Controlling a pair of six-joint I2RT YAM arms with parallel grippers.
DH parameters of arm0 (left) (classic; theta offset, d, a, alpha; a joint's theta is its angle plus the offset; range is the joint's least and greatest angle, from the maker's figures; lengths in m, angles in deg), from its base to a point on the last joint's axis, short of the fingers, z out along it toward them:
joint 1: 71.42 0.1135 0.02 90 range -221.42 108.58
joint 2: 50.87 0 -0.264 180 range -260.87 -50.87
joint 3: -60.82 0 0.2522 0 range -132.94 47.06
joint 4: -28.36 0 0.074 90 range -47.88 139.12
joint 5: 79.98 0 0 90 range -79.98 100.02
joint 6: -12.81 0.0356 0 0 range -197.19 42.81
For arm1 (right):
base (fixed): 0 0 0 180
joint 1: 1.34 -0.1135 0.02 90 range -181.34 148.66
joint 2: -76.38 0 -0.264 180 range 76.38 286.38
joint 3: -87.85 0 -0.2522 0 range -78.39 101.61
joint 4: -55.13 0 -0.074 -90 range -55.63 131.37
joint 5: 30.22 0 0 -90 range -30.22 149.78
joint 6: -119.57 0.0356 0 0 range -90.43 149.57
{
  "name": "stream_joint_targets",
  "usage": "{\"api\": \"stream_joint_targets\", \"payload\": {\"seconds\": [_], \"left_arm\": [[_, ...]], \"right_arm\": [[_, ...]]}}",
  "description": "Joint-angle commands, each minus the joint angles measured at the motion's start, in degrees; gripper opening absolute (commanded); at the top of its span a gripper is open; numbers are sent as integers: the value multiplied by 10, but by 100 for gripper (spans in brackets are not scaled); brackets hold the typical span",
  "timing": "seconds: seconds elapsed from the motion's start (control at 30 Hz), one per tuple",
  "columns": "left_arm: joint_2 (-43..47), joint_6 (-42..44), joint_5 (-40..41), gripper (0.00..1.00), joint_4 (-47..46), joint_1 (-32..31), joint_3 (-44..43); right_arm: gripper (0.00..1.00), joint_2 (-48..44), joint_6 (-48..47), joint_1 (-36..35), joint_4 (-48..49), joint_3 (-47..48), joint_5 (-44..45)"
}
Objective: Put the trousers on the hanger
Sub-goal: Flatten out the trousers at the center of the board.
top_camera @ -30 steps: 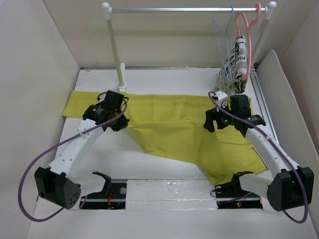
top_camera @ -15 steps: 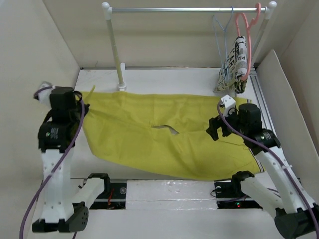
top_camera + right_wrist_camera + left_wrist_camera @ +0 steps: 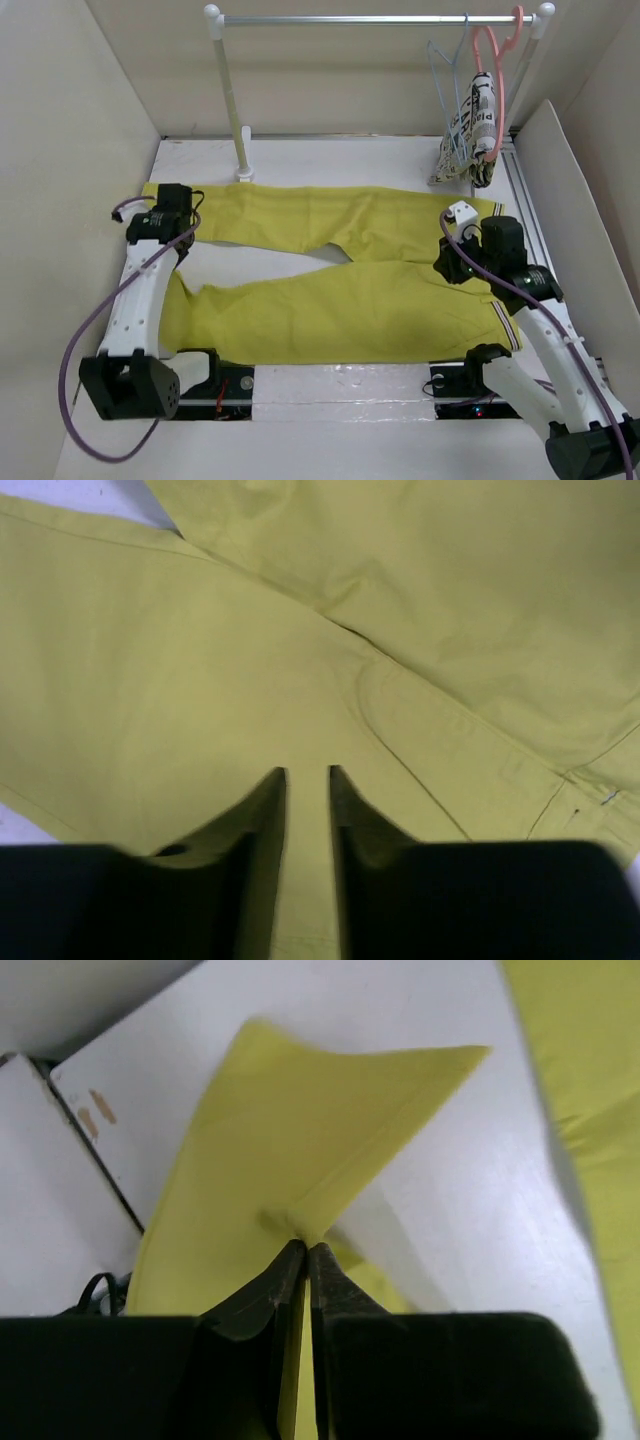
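Top view, trousers (image 3: 330, 290): lay spread flat on the white worktop (image 3: 330, 160), both legs running leftward, the waist end at the right near the striped trim.
Top view, hanger (image 3: 446, 95): pale blue, hung by its hook from the rail (image 3: 370, 18) at the far right, well apart from the trousers.
Top view, pink hanger (image 3: 489, 60): hung just beside the blue one, bearing the printed cloth (image 3: 472, 125).
Top view, left gripper (image 3: 165, 205): sat at the hem end of the near leg, near the worktop's left edge.
Top view, right gripper (image 3: 452, 268): was over the seat of the trousers, close to the waist.
Left wrist view, left gripper (image 3: 305, 1245): fingers (image 3: 262, 1295) clenched on a fold of the trousers (image 3: 310, 1130), the hem fanning up and away from the tips above the worktop (image 3: 480, 1170).
Left wrist view, other leg: a yellow strip ran along the right edge.
Right wrist view, right gripper (image 3: 307, 772): fingers (image 3: 262, 815) stood almost together, a narrow gap between them filled with yellow.
Right wrist view, grasp: possibly a pinched fold, but I could not tell whether the fingers gripped it or merely pressed down.
Right wrist view, trousers (image 3: 450, 600): filled nearly the whole picture, seams and a curved pocket line ahead of the tips.
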Motion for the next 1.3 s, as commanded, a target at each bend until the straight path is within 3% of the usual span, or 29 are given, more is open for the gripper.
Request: {"api": "stream_joint_targets", "payload": {"seconds": [0.0,0.03,0.07,0.2,0.3,0.33,0.43,0.53,0.6,0.7,0.83,0.9,1.1,1.27], "left_arm": [[-4,-40,23,2,-28,15,34],[-13,-32,22,7,-42,25,36],[-34,-25,23,9,-65,56,39],[-89,22,0,16,-135,163,46],[-128,40,-86,22,-183,220,15],[-134,45,-100,24,-192,221,3],[-143,52,-110,31,-236,139,-46],[-166,62,-124,39,-275,61,-74],[-200,81,-138,45,-315,14,-78],[-235,94,-167,46,-337,-27,-79],[-236,103,-237,45,-377,-60,-52],[-215,104,-264,45,-407,-102,-17],[-107,106,-327,44,-490,-206,121],[-10,108,-366,44,-528,-212,222]], "right_arm": [[19,-1,0,3,-6,40,19],[6,0,1,3,-8,45,23],[0,0,3,3,-8,48,29],[0,0,13,28,-9,63,38],[14,5,28,58,4,63,23],[27,9,34,67,9,61,17],[49,27,56,113,37,54,-19],[62,57,87,173,77,40,-55],[68,74,132,224,134,18,-90],[74,110,153,290,192,-5,-96],[81,177,164,363,281,-19,-119],[82,258,162,384,335,5,-143],[84,442,107,451,348,151,-262],[87,480,117,481,349,173,-232]]}}
